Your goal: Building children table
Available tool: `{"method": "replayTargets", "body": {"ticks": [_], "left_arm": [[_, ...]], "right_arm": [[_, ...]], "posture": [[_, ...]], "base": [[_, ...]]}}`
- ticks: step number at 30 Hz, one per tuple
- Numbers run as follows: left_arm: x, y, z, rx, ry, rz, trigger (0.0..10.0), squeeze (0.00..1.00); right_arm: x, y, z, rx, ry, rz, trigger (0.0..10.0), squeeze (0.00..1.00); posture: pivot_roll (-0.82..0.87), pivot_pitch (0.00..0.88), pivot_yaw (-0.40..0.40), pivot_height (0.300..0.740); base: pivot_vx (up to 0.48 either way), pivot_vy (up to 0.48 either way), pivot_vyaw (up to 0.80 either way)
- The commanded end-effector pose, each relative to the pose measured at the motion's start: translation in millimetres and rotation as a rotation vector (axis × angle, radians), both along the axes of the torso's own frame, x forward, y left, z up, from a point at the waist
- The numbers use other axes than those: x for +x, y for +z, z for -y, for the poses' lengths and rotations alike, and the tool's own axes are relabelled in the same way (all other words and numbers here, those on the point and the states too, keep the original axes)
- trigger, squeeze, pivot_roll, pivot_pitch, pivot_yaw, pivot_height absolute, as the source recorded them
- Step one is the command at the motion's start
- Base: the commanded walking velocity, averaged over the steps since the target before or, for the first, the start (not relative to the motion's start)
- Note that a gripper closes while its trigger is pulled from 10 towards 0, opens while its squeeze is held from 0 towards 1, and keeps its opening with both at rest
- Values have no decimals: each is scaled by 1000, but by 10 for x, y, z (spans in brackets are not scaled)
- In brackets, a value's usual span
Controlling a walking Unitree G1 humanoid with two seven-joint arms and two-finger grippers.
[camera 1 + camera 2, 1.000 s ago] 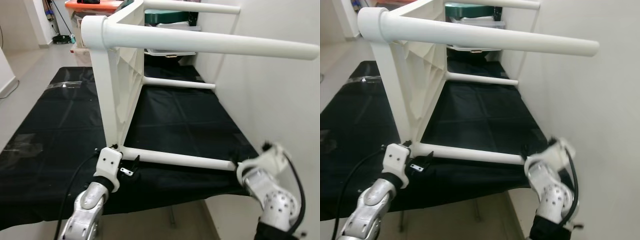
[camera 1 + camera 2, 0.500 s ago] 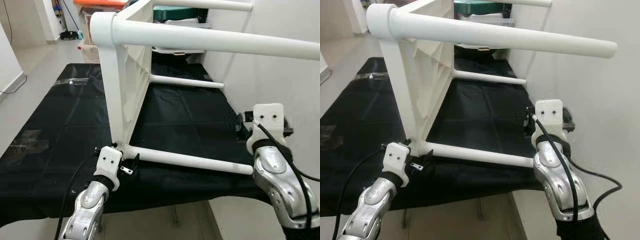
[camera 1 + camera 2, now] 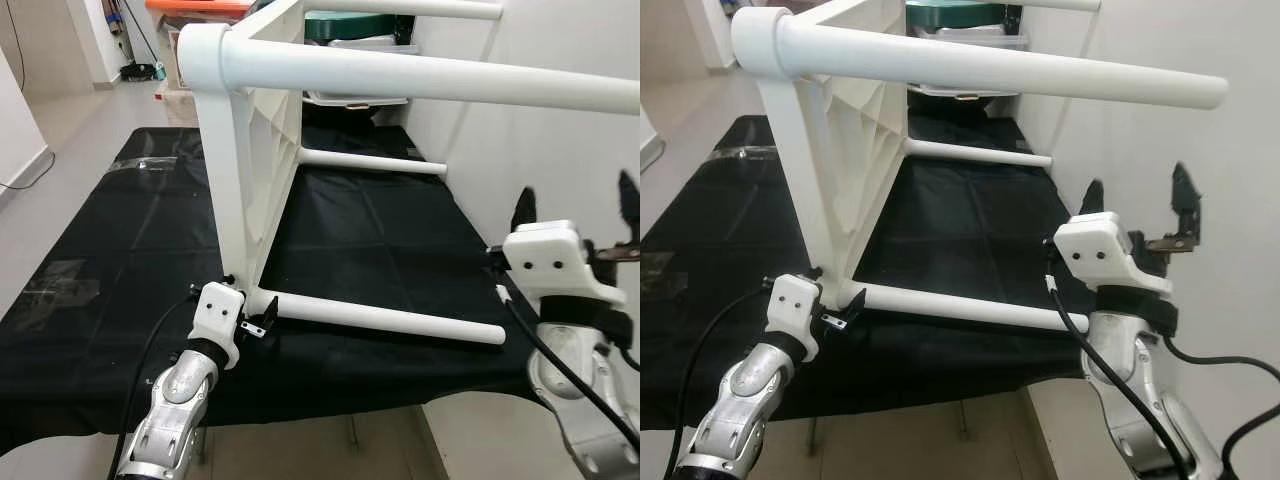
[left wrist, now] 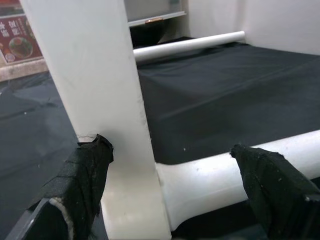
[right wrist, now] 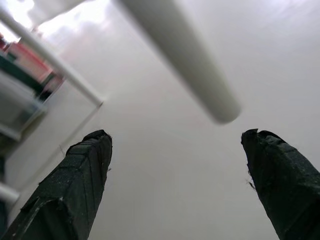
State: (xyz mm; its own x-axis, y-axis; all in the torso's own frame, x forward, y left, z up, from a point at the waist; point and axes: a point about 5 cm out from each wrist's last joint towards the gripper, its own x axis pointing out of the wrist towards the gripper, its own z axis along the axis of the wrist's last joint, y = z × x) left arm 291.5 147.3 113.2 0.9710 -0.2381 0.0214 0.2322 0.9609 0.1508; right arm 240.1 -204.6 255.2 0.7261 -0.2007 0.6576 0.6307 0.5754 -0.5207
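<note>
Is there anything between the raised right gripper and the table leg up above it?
Nothing visible does. The right gripper points upward beside the wall, fingers spread, and the upper table leg passes above it with only open air between, as the right wrist view confirms.

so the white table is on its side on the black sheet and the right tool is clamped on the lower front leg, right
Not quite. The white table does lie on its side on the black sheet, but the right tool is open and raised beside the wall, clear of the lower front leg, as the right eye view shows. The left tool is the one at that leg's joint.
</note>
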Motion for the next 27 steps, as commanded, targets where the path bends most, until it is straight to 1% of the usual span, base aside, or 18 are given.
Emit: {"method": "replayTargets", "body": {"ticks": [1,2,3,4,8,10,11,13,14,16,17,20,22,23,24,25,27], "left_arm": [[19,15,-13,19,-7,11,10000,0],[19,15,-13,19,-7,11,10000,0],[-12,24,17,-2,18,21,10000,0],[-39,18,45,-5,19,24,10000,0],[-88,-8,89,1,13,26,10000,0],[-112,-20,65,-7,67,36,10000,0],[-112,-20,65,-7,67,36,10000,0],[-107,2,15,3,123,62,10000,0],[-107,2,15,3,123,62,10000,0],[-65,28,-40,-1,158,78,10000,0],[-65,28,-40,-1,158,78,10000,0],[20,61,-72,-1,164,87,10000,0],[86,74,-58,-2,148,86,10000,0],[86,74,-58,-2,148,86,10000,0],[166,82,-29,-16,132,77,10000,0],[197,86,-18,-22,126,72,10000,0],[219,94,-7,-20,116,74,10000,0]], "right_arm": [[-32,5,-13,-26,-2,25,10000,0],[-32,5,-13,-26,-2,25,10000,0],[-66,63,8,-58,-18,72,10000,0],[-74,80,15,-67,-21,85,10000,0],[-79,96,18,-78,-20,100,10000,0],[-70,133,22,-93,-16,122,10000,0],[-70,133,22,-93,-16,122,10000,0],[-54,186,36,-111,-15,147,10000,0],[-54,186,36,-111,-15,147,10000,0],[-38,243,65,-126,-19,171,10000,0],[-38,243,65,-126,-19,171,10000,0],[-20,280,89,-138,-20,189,10000,0],[-12,282,90,-140,-17,191,10000,0],[-12,282,90,-140,-17,191,10000,0],[3,272,86,-138,-12,185,10000,0],[9,268,83,-137,-10,182,10000,0],[12,265,81,-136,-8,180,10000,0]], "posture": [[19,0,-52,740],[19,0,-52,740],[20,0,-49,740],[20,0,-50,740],[22,0,-52,740],[29,0,-58,740],[29,0,-58,740],[28,0,-58,740],[28,0,-58,740],[27,0,-59,740],[27,0,-59,740],[24,0,-60,740],[27,0,-66,740],[27,0,-66,740],[22,0,-62,740],[22,0,-62,740],[18,0,-57,740]], "base": [[0,0,0],[0,0,0],[0,0,0],[0,0,0],[0,0,0],[0,0,0],[0,0,0],[0,0,0],[0,0,0],[0,0,0],[0,0,0],[0,0,0],[0,0,0],[0,0,0],[0,0,0],[0,0,0],[0,0,0]]}}
